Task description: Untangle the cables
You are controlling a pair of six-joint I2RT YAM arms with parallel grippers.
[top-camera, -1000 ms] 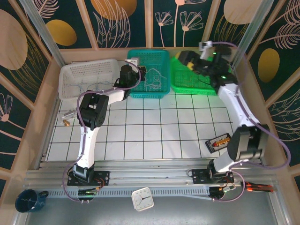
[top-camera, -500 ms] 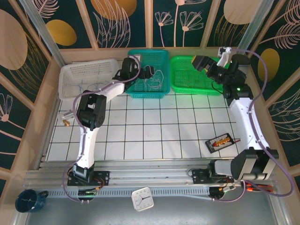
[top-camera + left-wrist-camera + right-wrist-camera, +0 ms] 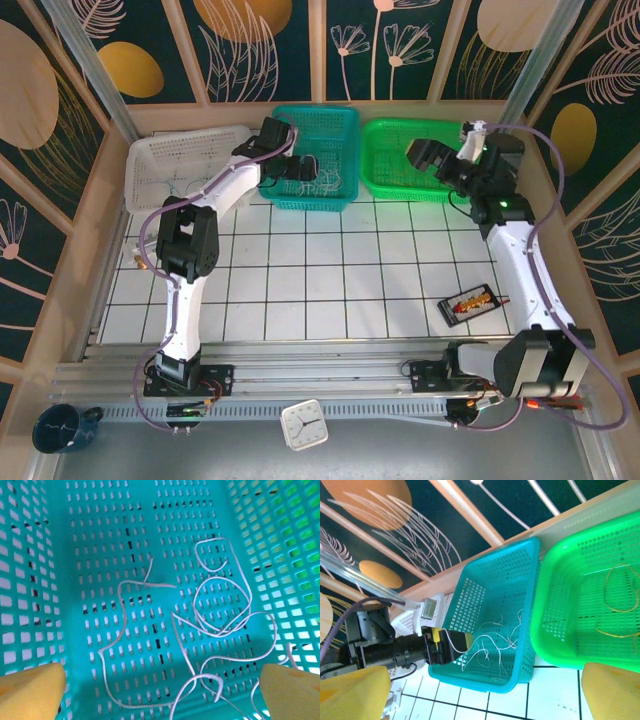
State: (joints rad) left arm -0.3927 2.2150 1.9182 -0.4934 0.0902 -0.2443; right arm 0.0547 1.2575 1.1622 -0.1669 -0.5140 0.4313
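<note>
Holding the cables: a teal basket (image 3: 335,125) of rigid plastic, rectangular, its walls and floor pierced by rows of small slots, at 12 o'clock on the table (image 3: 330,270).
Cables (image 3: 215,615): thin whitish strands, limp and smooth, lying on the teal basket's floor in loose loops that cross one another. In the left wrist view the knot is densest toward 3 o'clock, and one strand wanders off toward 8 o'clock.
Left gripper (image 3: 305,168): down inside the teal basket, above the cables. Its blunt yellow fingers (image 3: 30,690) sit at 8 and 4 o'clock of its own view, jaws spread wide, pinching nothing.
Right gripper (image 3: 418,155): over the green basket (image 3: 385,172), jaws spread wide with nothing between them.
Green basket: the same slotted plastic, bright, just beside the teal one at 1 o'clock.
Yellow strands (image 3: 620,590): thin curls on the green basket's floor.
White basket (image 3: 185,165): slotted plastic, at 11 o'clock.
Table: white square tiles with dark joints.
</note>
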